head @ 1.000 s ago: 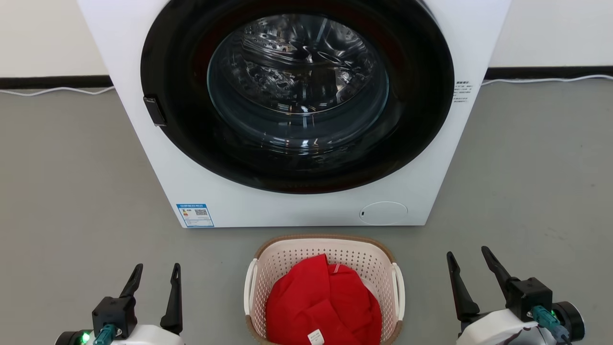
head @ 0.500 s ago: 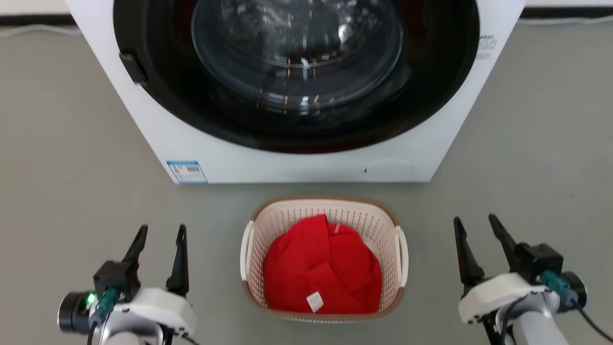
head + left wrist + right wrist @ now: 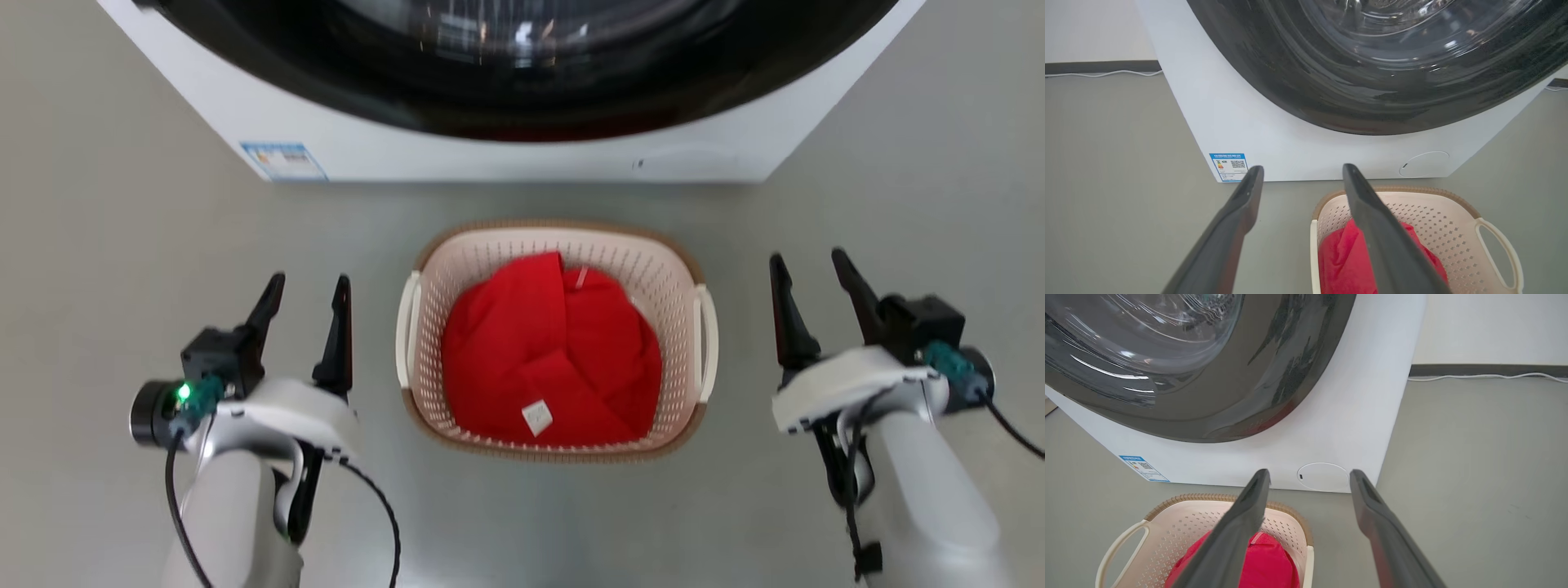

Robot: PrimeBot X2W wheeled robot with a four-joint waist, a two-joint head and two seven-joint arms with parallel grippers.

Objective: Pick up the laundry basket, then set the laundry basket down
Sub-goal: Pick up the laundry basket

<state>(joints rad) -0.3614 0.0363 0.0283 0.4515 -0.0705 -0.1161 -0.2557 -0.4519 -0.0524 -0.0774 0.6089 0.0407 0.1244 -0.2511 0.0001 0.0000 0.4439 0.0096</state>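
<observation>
Left floor: the grey floor (image 3: 90, 212) runs bare to the view's left edge.
Left pincer (image 3: 312, 282): fingers spread wide, holding nothing; near the left handle (image 3: 404, 327), a strip of floor between them.
Laundry basket (image 3: 620, 253): stands on the floor between the two pincers, red cloth (image 3: 547, 351) lying below its brown rim; the far rim is near the washing machine (image 3: 490, 155), not touching its base.
Right pincer (image 3: 807, 257): fingers wide apart, empty; apart from the right handle (image 3: 709, 327).
Right floor: bare out to the edge.
</observation>
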